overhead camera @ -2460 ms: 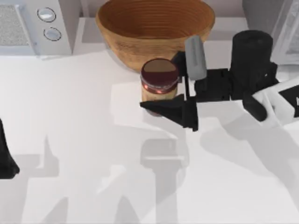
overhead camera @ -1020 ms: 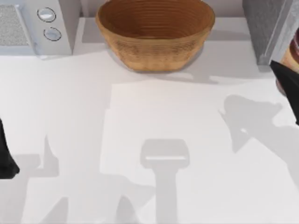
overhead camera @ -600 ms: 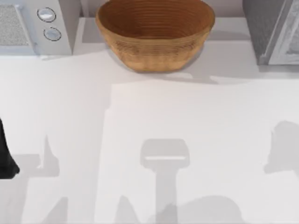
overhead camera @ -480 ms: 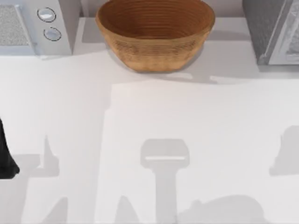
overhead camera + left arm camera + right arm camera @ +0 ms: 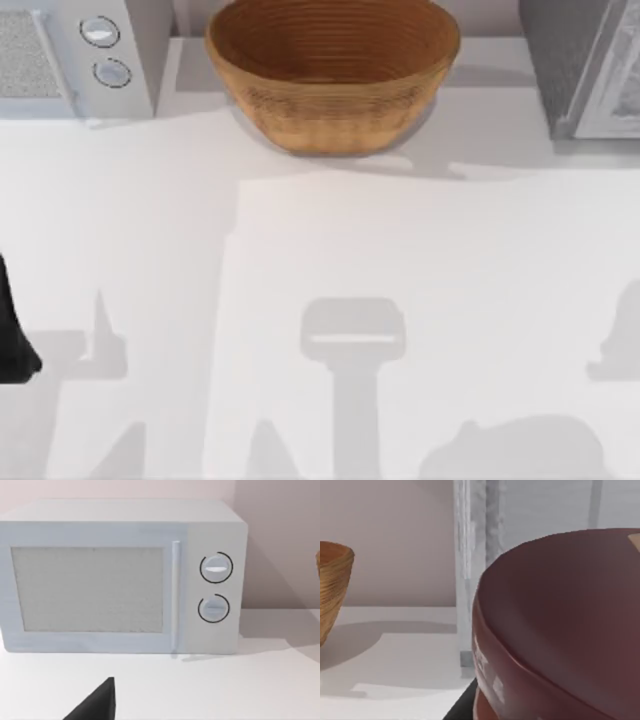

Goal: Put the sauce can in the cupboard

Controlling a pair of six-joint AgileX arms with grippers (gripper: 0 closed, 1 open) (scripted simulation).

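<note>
Change: sauce can [image 5: 560, 630] gone from tabletop [image 5: 400, 260], carried rightward.
Right gripper: holding sauce can.
Advice: approach cupboard [image 5: 580, 70] level.

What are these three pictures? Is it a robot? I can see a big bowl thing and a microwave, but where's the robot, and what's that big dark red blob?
Yes, it's a robot with two arms, drawn inside a computer world. One picture looks down on the white table from above. The other two come from little cameras on each arm's wrist.

At the back of the table stands a woven basket, with a microwave in the left corner and a grey cupboard in the right corner. The dark shape at the table's left edge is the left arm, parked there. Its wrist camera faces the microwave, with a black tip of the left gripper peeking in.

The dark red blob is the lid of the sauce can, very close to the right wrist camera, with the cupboard behind it and the basket off to the side.
</note>
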